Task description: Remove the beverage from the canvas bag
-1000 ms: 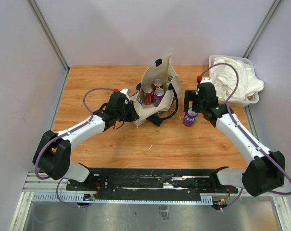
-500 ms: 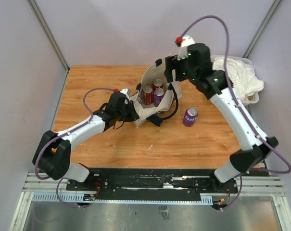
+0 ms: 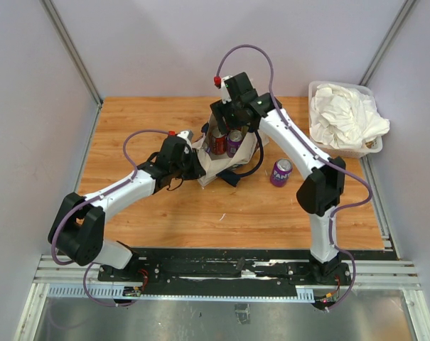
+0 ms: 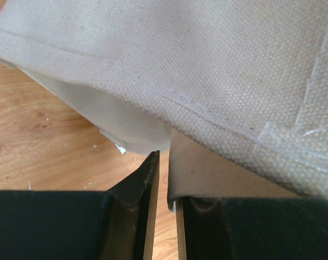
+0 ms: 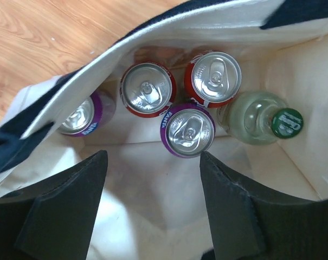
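The canvas bag sits mid-table. The left gripper pinches its cloth side tight. The right gripper hangs over the bag's mouth, fingers apart, holding nothing. Inside stand cans and a bottle. One purple can stands outside, near the bag.

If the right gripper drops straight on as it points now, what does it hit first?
Likely the top of the middle purple can inside the canvas bag, though depth is unclear from the wrist view.

White arms with black joints trail purple cables.
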Controlling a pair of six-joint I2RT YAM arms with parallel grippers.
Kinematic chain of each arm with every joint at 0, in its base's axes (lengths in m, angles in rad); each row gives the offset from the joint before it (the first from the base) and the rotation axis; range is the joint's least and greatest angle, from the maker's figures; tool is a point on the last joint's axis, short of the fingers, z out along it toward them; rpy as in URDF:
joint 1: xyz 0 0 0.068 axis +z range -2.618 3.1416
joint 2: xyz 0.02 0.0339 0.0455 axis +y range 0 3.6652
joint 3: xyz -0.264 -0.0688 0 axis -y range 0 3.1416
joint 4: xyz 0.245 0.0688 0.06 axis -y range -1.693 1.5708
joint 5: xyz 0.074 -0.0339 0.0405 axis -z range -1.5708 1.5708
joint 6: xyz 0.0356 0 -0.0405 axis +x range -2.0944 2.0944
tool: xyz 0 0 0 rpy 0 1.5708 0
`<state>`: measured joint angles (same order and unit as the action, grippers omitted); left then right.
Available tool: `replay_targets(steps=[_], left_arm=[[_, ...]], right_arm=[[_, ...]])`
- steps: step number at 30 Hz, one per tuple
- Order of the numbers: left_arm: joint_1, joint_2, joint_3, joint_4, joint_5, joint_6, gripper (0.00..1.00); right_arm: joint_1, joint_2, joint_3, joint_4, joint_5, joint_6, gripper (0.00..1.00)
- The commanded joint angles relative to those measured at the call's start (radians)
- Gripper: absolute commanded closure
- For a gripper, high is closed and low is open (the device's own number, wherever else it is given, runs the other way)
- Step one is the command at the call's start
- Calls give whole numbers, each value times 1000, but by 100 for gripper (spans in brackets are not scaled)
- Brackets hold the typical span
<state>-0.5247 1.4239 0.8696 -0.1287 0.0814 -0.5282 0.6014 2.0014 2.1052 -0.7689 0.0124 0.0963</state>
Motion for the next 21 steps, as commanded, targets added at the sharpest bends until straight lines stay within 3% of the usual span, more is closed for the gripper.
replay_targets(steps=[1,8,13,21], left_arm=[[5,19,-13,-97,-2,19,79],[4,44,-17,-79,5,24,78],[6,56,-24,-71,7,27,78],[6,66,-20,-71,6,31,78]], right_arm=[[-10,76,42,-71,38,-21,29],[-54,28,-181,32,43,23,19],[-64,36,-220,37,45,28,11],[-65,89,-214,43,24,37,10]])
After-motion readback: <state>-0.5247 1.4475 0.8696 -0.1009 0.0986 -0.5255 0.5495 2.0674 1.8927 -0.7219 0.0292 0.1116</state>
